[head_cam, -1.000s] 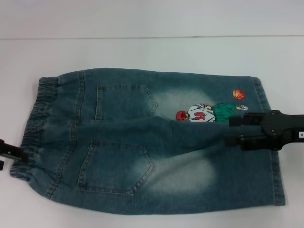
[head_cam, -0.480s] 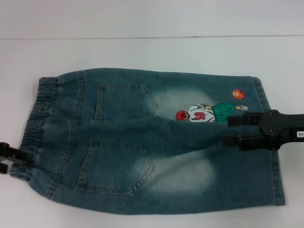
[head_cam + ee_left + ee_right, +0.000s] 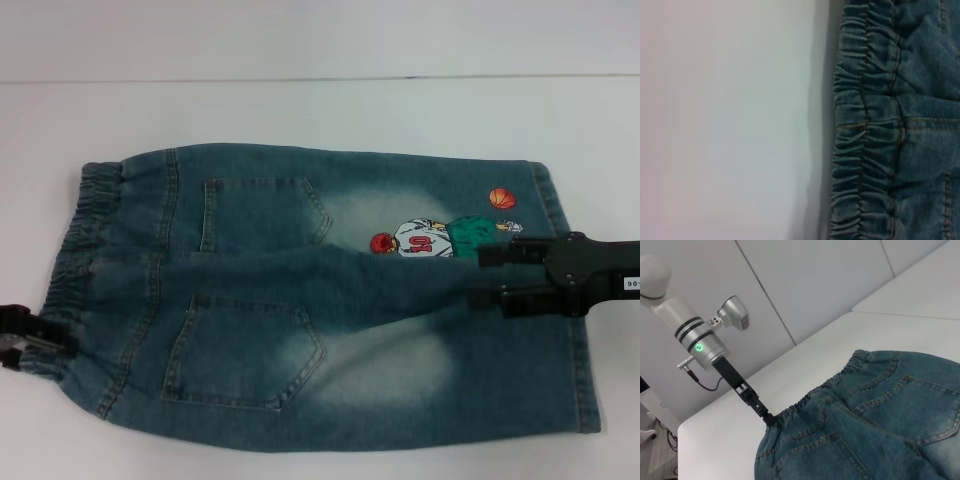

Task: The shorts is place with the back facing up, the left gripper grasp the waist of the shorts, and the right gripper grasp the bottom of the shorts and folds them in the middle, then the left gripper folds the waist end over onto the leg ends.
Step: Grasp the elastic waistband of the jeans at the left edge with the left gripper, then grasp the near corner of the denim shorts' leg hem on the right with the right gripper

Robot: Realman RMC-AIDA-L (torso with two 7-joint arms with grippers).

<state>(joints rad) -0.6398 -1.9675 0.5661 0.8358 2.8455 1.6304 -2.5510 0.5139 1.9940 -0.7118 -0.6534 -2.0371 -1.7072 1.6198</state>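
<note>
The shorts (image 3: pixel 330 300) lie flat with both back pockets up, across the white table (image 3: pixel 300 110). Their ruffled waist (image 3: pixel 75 250) points left and the hemmed leg ends (image 3: pixel 588 390) point right. My left gripper (image 3: pixel 40 333) meets the waist's outer edge near the lower pocket side. The right wrist view shows its tip (image 3: pixel 769 417) against the elastic band (image 3: pixel 805 400). The left wrist view holds only the band (image 3: pixel 865 150) and bare table. My right gripper (image 3: pixel 480 275) stands open over the legs, just below the basketball cartoon (image 3: pixel 430 238), inward from the hems.
The table's far edge (image 3: pixel 320 78) runs behind the shorts, with a pale wall beyond. In the right wrist view the table's corner (image 3: pixel 685 432) drops off behind the left arm (image 3: pixel 705 342). Bare tabletop lies left of the waist (image 3: pixel 725 120).
My left gripper has slid rightward from the frame's edge until it touches the waist band. The right gripper has crept slightly left over the legs. The shorts have not shifted.
</note>
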